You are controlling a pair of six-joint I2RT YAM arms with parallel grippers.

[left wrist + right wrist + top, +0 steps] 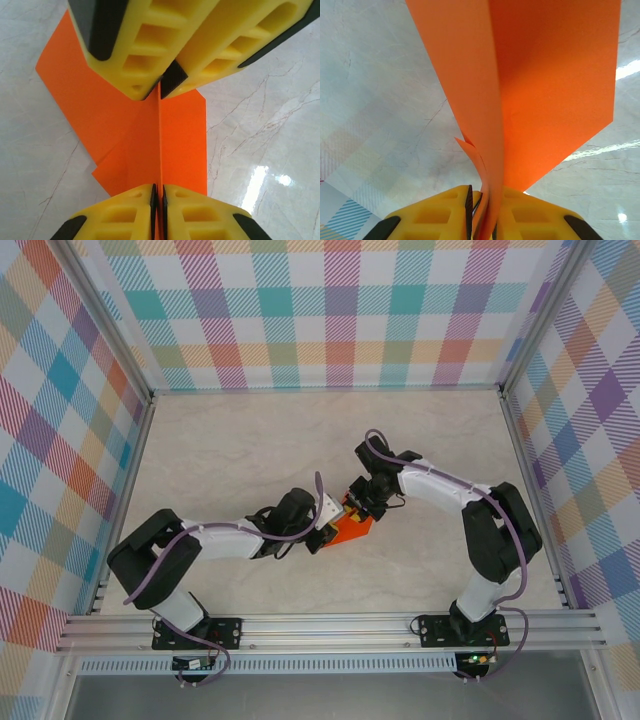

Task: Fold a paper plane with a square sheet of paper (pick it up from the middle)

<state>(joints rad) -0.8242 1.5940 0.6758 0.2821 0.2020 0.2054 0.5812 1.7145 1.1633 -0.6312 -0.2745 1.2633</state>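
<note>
Marble tabletop (250, 440), plaid walls (320, 310) on three sides. Orange paper (354, 532), partly folded, sits near table centre, slightly toward 6 o'clock. Left gripper (158, 195) at paper's 9 o'clock, fingers pressed together on raised centre crease. Right gripper (483, 202) at paper's 1 o'clock, pinching same crease at opposite end. Paper flaps spread either side over marble; whether they touch it, cannot tell.

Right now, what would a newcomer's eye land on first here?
The bright orange paper, partly folded, stands out mid-table, pinched from opposite sides by both arms' jaws, shut on it. Around it are a pale marble table and pastel plaid walls.
</note>
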